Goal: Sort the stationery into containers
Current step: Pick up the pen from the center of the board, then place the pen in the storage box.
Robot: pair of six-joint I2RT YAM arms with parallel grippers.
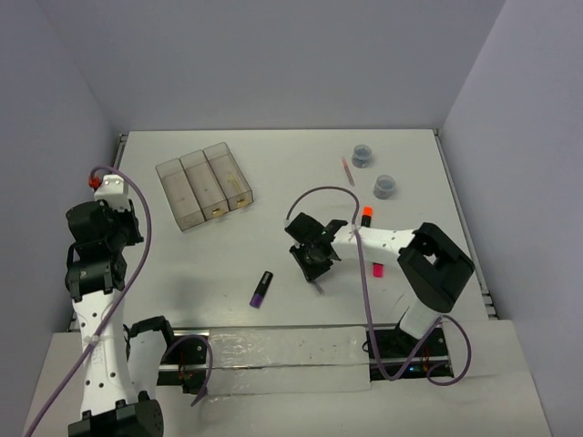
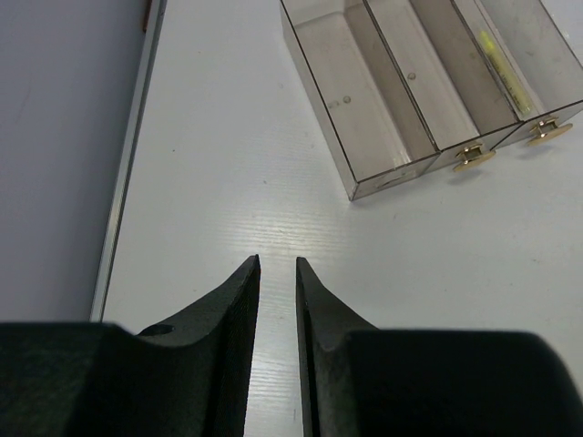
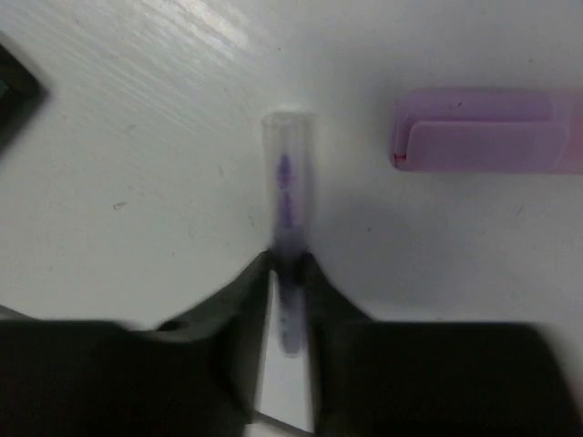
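Clamped with right fingers (image 3: 239,305) on a thin clear purple-cored stick (image 3: 286,173) near table (image 1: 273,164) centre, ready for carrying to the bins (image 1: 205,182) at 10 o'clock; left fingers (image 2: 232,309) slightly apart, empty.

This looks like a robot lab test cell to me. A bare white table (image 1: 273,182) is boxed in by plain grey walls (image 1: 273,55) from 9 round to 3 o'clock. My left arm (image 1: 98,355) and right arm (image 1: 387,241) are bolted to a rail (image 1: 273,350) at 6 o'clock, with purple cables (image 1: 144,238) looping off them.
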